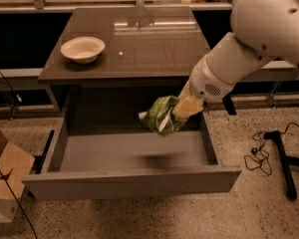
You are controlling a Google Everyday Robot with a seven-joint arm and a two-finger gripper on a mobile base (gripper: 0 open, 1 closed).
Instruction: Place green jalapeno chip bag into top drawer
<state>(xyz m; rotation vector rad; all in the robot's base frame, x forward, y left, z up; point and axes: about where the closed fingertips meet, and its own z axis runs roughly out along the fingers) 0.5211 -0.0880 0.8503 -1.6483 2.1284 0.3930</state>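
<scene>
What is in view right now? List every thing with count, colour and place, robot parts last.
green jalapeno chip bag: one, green with white markings, held in the air over the open drawer's right half.
top drawer: one, grey, pulled open under the table.
table: one, grey-brown, above and behind the drawer.
bowl: one, cream, on the table's left part.
cardboard box: one, brown, on the floor at lower left.
cable: count unclear, black, on the floor at right.
stand: one, black, on the floor at far right.
arm: one, white, reaching in from upper right.
claw: one, pale yellow, shut on the bag above the drawer.
</scene>
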